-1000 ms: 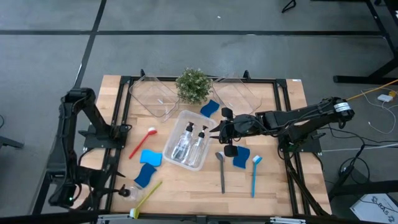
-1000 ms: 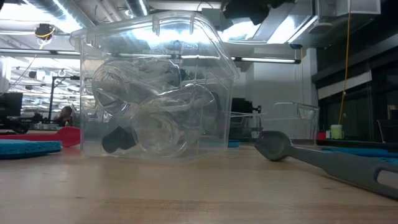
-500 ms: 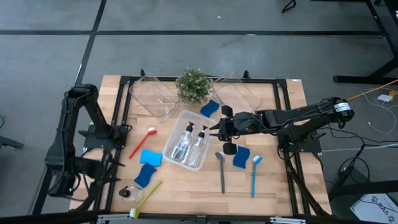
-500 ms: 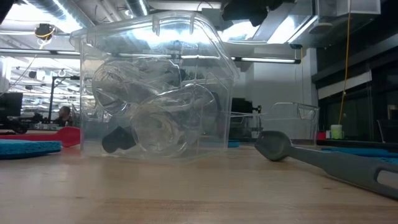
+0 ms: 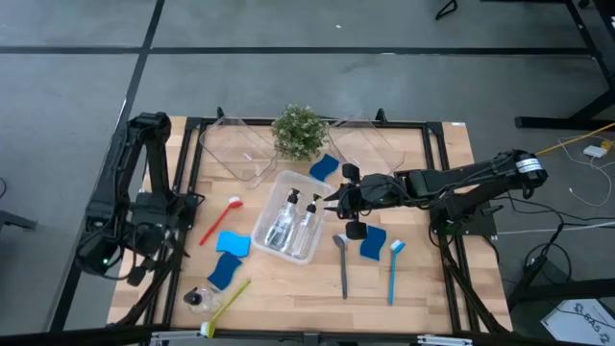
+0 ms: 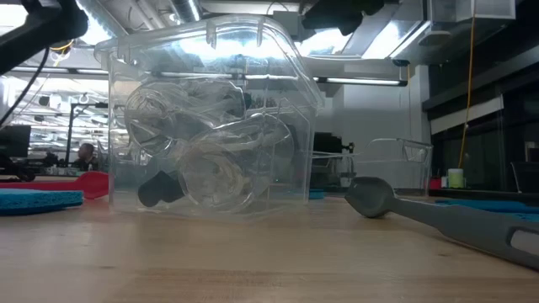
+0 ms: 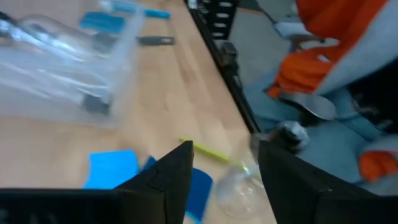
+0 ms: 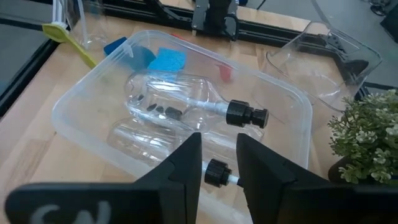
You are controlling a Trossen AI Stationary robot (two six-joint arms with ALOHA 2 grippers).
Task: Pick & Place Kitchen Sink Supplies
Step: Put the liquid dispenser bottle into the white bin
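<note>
Now: right gripper [image 8: 217, 163] jaws narrowly parted, empty, over bin [image 5: 270, 244] holding pump bottles [image 8: 180, 102]. I judge bottles light, slippery; grip neck. Left gripper [image 7: 224, 168] jaws parted.

Overhead and table-level views share the clear bin [image 5: 291, 213] holding bottles.

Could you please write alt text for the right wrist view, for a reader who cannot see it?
Two clear pump bottles with black tops lie inside a clear plastic bin on a wooden table, seen past the open right gripper. A green potted plant stands beside it.
</note>
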